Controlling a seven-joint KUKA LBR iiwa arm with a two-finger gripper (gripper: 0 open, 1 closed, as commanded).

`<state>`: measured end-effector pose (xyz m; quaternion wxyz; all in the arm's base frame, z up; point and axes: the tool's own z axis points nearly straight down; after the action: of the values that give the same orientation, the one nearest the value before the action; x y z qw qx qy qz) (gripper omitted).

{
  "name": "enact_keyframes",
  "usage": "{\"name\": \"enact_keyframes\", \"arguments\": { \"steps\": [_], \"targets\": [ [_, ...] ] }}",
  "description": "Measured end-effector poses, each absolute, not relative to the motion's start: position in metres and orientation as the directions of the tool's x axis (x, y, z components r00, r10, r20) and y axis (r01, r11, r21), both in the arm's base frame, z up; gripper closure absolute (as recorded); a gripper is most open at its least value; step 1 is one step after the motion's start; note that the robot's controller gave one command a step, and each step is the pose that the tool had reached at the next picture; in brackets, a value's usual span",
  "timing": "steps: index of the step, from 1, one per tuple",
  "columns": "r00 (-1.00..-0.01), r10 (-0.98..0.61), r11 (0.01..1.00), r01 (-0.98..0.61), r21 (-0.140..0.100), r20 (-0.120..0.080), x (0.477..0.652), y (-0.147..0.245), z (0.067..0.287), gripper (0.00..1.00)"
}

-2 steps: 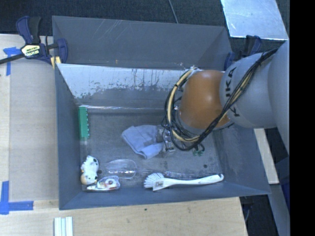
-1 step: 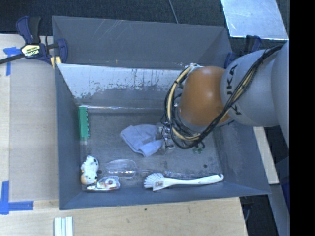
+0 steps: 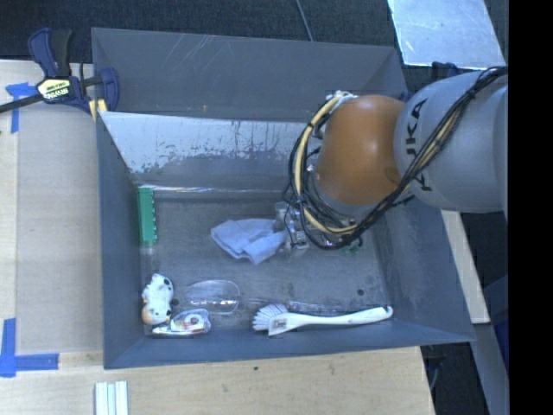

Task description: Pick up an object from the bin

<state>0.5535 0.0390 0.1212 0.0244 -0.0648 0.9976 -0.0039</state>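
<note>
One camera, above, slightly oblique, facing bin (image 3: pixel 242 67)

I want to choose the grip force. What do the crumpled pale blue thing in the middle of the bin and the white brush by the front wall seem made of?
The pale blue thing looks like soft matte cloth: it lies in folds and creases. The white brush is probably hard smooth plastic: its handle is straight and evenly white, with bristles at one end.

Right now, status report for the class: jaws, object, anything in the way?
Jaws low at right edge of blue cloth. Cloth mid-bin, nothing on it. Brush lies apart, by front wall.
</note>
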Motion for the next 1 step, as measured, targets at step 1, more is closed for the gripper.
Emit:
{"name": "enact_keyframes", "arguments": {
  "steps": [1],
  "targets": [
    [-0.991, -0.128, 0.992, -0.128, -0.010, -0.031, 0.5505, 0.0377, 0.1431, 1.00]
  ]
}}
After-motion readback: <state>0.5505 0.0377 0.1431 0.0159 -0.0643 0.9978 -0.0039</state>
